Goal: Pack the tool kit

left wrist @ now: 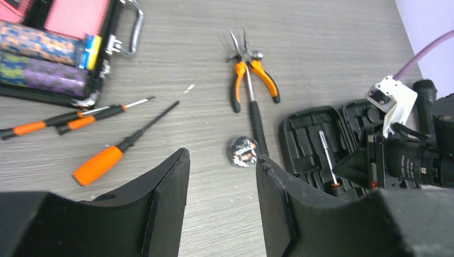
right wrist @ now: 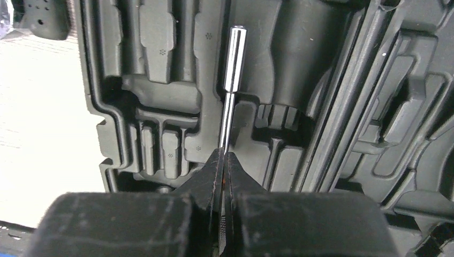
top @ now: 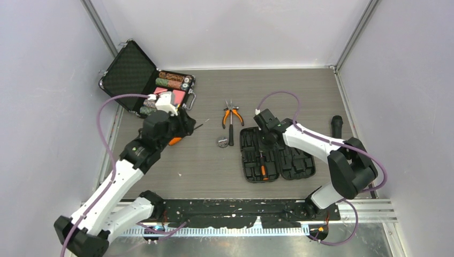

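Note:
The tool kit case (top: 289, 160) lies open on the table, black moulded slots up. My right gripper (top: 264, 145) is over its left half, shut on nothing just above the thin chrome shaft of a nut driver (right wrist: 230, 91); its jaws (right wrist: 222, 156) are over the shaft near an orange collar. The driver (left wrist: 327, 155) lies along a slot of the case (left wrist: 308, 134). My left gripper (left wrist: 222, 158) is open and empty, above bare table. An orange-handled screwdriver (left wrist: 101, 161) and two thin screwdrivers (left wrist: 80, 120) lie to its left. The orange pliers (left wrist: 251, 75) lie beyond.
A black-handled hammer (top: 231, 133) and a round silver disc (top: 222, 142) lie left of the case. An open metal-edged briefcase of chips (top: 147, 83) stands at the back left. A black cylinder (top: 336, 126) lies at the right.

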{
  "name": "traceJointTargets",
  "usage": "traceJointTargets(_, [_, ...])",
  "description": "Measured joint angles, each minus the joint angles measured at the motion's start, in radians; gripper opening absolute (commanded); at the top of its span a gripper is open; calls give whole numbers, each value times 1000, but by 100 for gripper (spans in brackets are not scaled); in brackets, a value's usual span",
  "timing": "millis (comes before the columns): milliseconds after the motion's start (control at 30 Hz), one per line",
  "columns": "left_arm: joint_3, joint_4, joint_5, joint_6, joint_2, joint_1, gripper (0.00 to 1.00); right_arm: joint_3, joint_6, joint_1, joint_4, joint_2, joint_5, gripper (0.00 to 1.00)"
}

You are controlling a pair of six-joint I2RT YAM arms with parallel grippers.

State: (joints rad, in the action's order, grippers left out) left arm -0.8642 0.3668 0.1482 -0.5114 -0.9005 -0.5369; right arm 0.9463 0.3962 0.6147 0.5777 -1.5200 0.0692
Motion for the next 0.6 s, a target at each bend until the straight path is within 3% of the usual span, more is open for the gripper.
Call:
traceJointTargets(233, [-11, 72, 35, 100, 112, 49, 50, 21, -2, 16, 9, -39, 35, 5])
traceJointTargets(600, [85, 90, -7, 79, 151, 49, 50, 36, -10, 59, 18, -66, 113, 5])
